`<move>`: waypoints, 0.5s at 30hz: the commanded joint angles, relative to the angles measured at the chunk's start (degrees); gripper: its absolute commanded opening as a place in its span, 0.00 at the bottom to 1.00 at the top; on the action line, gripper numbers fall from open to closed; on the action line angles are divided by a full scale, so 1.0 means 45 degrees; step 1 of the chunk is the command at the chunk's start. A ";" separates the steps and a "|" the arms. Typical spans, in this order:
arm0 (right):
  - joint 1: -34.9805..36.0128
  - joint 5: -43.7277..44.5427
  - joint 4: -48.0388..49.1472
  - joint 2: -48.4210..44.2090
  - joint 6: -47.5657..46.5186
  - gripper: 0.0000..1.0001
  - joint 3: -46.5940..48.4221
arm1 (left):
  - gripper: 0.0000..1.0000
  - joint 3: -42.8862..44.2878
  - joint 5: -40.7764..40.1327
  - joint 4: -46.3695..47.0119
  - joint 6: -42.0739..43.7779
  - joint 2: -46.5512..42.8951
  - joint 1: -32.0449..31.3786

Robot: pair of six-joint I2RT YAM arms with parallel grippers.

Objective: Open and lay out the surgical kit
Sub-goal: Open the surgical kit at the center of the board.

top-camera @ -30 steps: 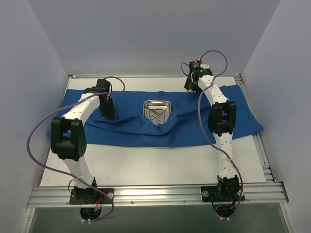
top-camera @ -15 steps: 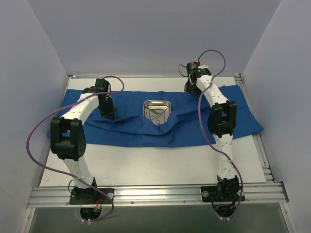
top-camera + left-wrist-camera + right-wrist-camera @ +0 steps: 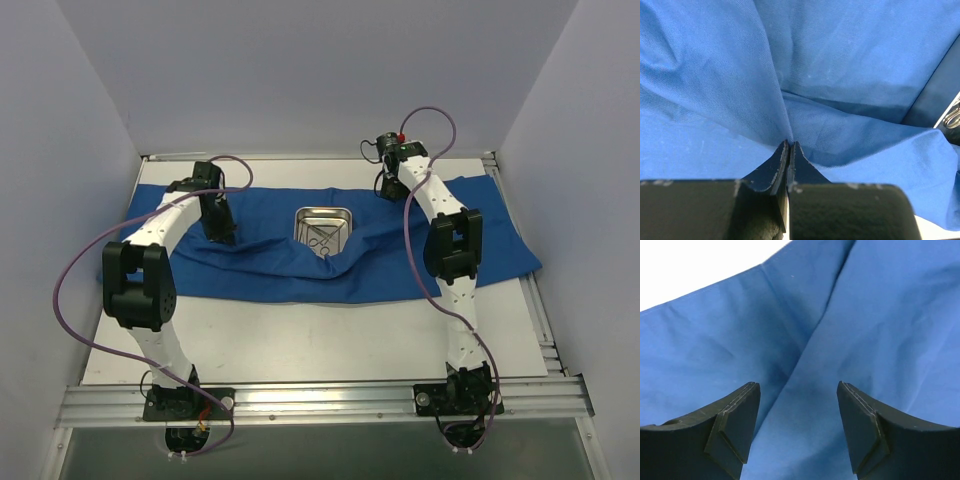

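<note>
The blue cloth wrap (image 3: 280, 265) lies spread across the table, rumpled in front of the steel tray (image 3: 323, 230). The tray sits at the middle with thin scissor-like instruments (image 3: 320, 241) inside it. My left gripper (image 3: 222, 236) is shut on a pinched fold of the cloth (image 3: 790, 131), left of the tray. A corner of the tray shows at the right edge of the left wrist view (image 3: 952, 112). My right gripper (image 3: 388, 190) is open and empty just above the cloth's far edge (image 3: 805, 335), right of the tray.
White table surface (image 3: 320, 345) lies bare in front of the cloth. Grey walls close the left, right and back sides. A metal rail (image 3: 320, 400) runs along the near edge by the arm bases.
My right gripper has shifted left along the cloth's far edge, toward the tray. The left gripper still pinches the cloth and has edged slightly back.
</note>
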 commanded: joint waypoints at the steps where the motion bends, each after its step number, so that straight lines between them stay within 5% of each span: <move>1: 0.0039 0.0821 -0.0872 0.0246 -0.0059 0.63 0.0284 | 0.02 0.0018 0.0269 0.0392 0.0163 -0.0400 0.0154; 11: 0.0059 0.0821 -0.1029 0.0852 -0.0138 0.54 0.0714 | 0.02 0.0077 0.0289 0.0294 0.0222 -0.0537 0.0212; 15: 0.0039 0.0763 -0.0892 0.0677 -0.0079 0.38 0.0812 | 0.02 0.0096 0.0289 0.0236 0.0261 -0.0654 0.0310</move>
